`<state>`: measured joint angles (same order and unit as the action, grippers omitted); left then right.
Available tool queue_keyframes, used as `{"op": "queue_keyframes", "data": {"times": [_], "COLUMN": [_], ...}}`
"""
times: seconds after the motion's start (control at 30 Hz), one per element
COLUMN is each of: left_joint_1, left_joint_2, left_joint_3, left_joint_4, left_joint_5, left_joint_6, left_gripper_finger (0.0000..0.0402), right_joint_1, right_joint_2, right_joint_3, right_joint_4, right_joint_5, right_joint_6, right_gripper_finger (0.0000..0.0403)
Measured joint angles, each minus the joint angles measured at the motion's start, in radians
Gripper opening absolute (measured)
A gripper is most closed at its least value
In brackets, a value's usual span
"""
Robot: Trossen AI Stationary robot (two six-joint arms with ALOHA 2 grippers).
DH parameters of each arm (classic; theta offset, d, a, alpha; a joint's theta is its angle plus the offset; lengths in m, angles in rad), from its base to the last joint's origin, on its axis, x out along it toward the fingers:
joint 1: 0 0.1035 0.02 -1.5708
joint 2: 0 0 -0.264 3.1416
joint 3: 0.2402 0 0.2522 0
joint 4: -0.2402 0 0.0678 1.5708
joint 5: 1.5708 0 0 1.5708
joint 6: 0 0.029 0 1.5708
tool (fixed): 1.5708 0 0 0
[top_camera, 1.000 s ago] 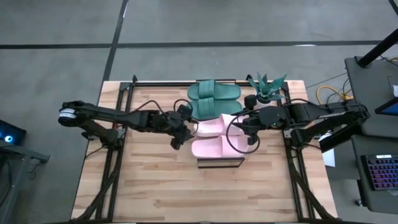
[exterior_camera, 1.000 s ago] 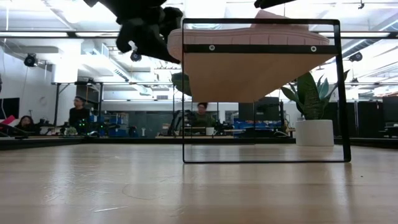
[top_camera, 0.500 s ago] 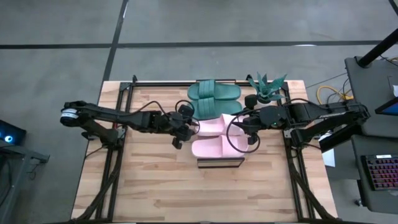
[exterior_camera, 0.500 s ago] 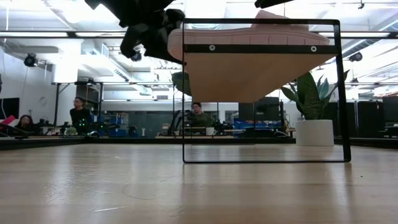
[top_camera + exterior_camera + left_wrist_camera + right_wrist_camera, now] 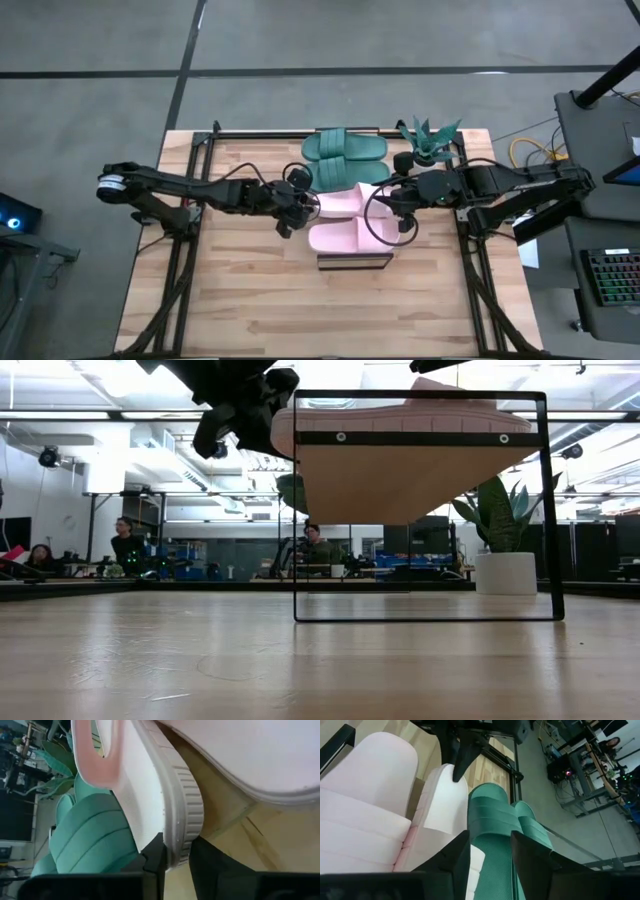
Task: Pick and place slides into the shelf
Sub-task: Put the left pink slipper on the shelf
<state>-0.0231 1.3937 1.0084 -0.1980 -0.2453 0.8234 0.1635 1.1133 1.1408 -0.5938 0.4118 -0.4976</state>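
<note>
Slides sit in two pairs on the shelf (image 5: 353, 262), whose flat wooden top runs away from the dark open end seen near the table's middle. The two pale pink slides (image 5: 350, 235) lie side by side at the near part of that top, and the two teal-green slides (image 5: 345, 147) lie side by side farther back, just beyond the pink ones.

The left gripper (image 5: 297, 203) is at the left end of the farther pink slide (image 5: 150, 795); its own wrist view shows the two dark fingers closed on that slide's ribbed sole edge, one finger on each side, with the slide tipped up on its side (the green pair shows just behind it).

The right gripper (image 5: 392, 203) hangs at the right ends of the pink slides; in its wrist view the fingers stand apart with a teal-green slide (image 5: 492, 837) showing between them, gripping nothing.

A potted plant (image 5: 430, 140) stands at the table's (image 5: 250, 300) far right corner, beside the green pair.
</note>
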Motion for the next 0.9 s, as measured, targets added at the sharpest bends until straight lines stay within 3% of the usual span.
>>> {"op": "queue_keyframes", "data": {"times": [0.63, 0.9], "left_joint_1": [-0.049, -0.069], "left_joint_2": [-0.009, -0.014], "left_joint_3": [0.023, 0.023], "left_joint_4": [0.005, 0.008], "left_joint_5": [-0.074, -0.200], "left_joint_6": [0.075, 0.163], "left_gripper_finger": [0.0042, 0.0041], "right_joint_1": [0.000, 0.000], "right_joint_2": [0.000, 0.000], "right_joint_3": [0.000, 0.000], "right_joint_4": [0.000, 0.000], "right_joint_5": [0.000, 0.000], "right_joint_6": [0.000, -0.002], "right_gripper_finger": [0.0130, 0.0125]}}
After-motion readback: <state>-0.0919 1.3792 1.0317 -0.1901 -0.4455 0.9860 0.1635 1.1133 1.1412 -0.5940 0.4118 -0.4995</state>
